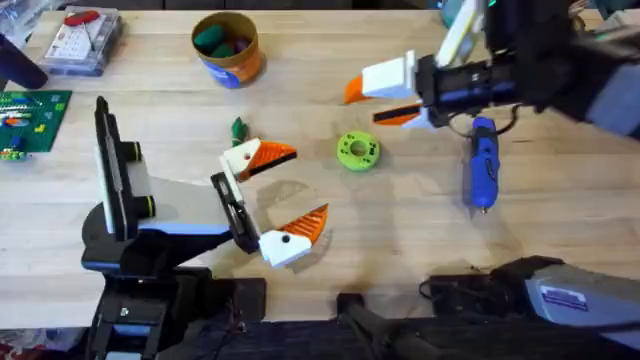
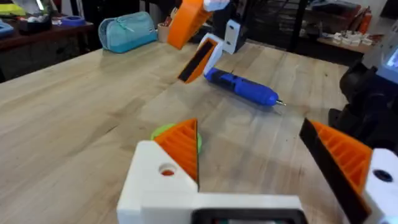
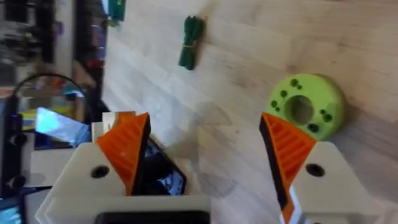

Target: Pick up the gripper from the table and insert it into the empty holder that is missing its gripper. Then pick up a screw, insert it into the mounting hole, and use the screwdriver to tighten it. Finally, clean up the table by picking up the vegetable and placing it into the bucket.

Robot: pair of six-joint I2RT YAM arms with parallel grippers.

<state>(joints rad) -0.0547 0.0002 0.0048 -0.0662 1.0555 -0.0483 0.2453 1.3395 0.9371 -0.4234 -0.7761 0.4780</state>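
Both claws stood wide open and empty: the left gripper hung near the table's centre, the right gripper at its two o'clock. At the right gripper's four o'clock lay the screwdriver. The vegetable rested just beside the left gripper's eleven o'clock, below the bucket. A green disc sat between the grippers.

On the table we list: the bucket at the far side, left of centre, with toy vegetables inside. Nearer, the vegetable lies just behind the left gripper. To its right sits the round disc with holes. Farther right lies the screwdriver, below the right gripper. At the far left corner we note a clear box, with a board in front of it.
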